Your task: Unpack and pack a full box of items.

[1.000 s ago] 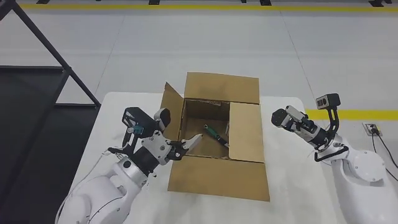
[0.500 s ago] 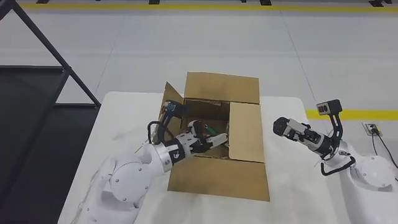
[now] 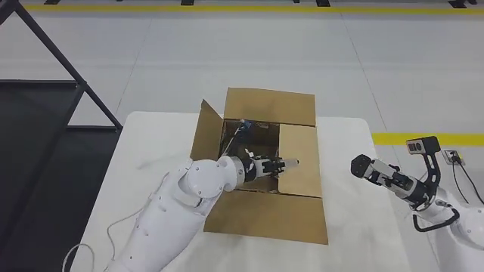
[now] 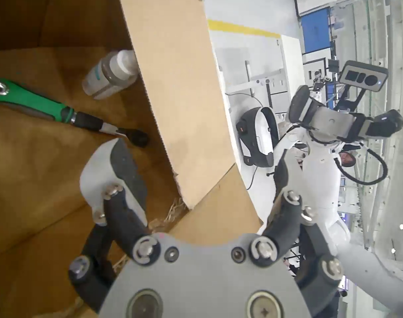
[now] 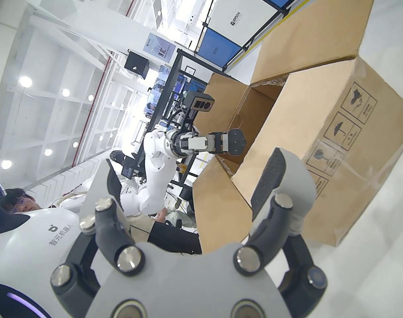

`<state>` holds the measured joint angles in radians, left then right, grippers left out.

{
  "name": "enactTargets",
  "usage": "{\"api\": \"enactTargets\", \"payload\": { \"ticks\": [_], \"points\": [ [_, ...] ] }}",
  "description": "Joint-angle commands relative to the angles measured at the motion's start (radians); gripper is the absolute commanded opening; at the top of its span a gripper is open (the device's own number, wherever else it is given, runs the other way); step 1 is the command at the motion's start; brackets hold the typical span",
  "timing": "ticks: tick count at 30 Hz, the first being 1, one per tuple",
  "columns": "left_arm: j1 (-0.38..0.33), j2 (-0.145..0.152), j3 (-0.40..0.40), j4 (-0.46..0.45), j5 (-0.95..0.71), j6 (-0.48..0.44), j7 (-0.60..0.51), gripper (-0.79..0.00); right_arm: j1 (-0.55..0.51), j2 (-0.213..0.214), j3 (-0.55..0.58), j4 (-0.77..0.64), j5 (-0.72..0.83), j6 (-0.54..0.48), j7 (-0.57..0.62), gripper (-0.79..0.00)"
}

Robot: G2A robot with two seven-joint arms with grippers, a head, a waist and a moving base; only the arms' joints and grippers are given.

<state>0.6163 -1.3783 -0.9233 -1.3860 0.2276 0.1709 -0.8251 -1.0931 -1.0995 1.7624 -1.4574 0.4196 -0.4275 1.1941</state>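
White table (image 3: 151,143) on a pale grey floor (image 3: 265,45), with a yellow line (image 3: 227,7) across at 12 o'clock. The box (image 3: 270,107) sits mid-table, open. Its 3 o'clock flap (image 3: 299,159) is folded in over the opening and hides part of a bottle (image 4: 109,76). A green ratchet wrench lies inside near it. The left gripper (image 3: 286,165) is nearly level at the folded-in flap's edge, spread wide, empty. The right gripper (image 3: 361,168) is at 3 o'clock off the box, also spread, nothing in it.

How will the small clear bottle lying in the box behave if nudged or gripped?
The bottle lies on its side and is round, so a nudge would probably roll it. Small and clear plastic-looking, it is likely light and stiff; its smooth wall may slip.
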Motion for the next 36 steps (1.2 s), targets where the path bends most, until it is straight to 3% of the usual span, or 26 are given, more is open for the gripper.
{"api": "enactTargets", "payload": {
  "ticks": [1,9,16,20,29,36],
  "points": [
    [-0.024,-0.011,0.022,0.056,-0.022,-0.011,0.016,0.000,-0.005,0.003,0.002,-0.003,0.005,-0.001,0.000,0.000],
    [-0.093,-0.050,0.072,0.184,-0.102,-0.079,0.073,0.000,-0.031,0.014,0.000,-0.033,0.010,-0.004,0.001,0.000],
    [-0.110,-0.066,0.065,0.226,-0.160,-0.143,0.113,0.000,-0.050,0.022,-0.003,-0.070,0.014,-0.003,-0.009,0.000],
    [-0.091,-0.060,0.037,0.175,-0.161,-0.158,0.121,0.000,-0.060,0.026,-0.010,-0.096,0.011,-0.007,-0.015,0.000],
    [-0.015,-0.045,-0.008,-0.039,-0.142,-0.163,0.141,0.000,-0.087,0.036,-0.018,-0.157,0.008,0.005,-0.021,0.000],
    [-0.030,-0.067,0.050,-0.050,-0.161,-0.204,0.192,0.000,-0.146,0.045,0.012,-0.209,0.095,-0.021,0.039,0.000]
  ]
}}
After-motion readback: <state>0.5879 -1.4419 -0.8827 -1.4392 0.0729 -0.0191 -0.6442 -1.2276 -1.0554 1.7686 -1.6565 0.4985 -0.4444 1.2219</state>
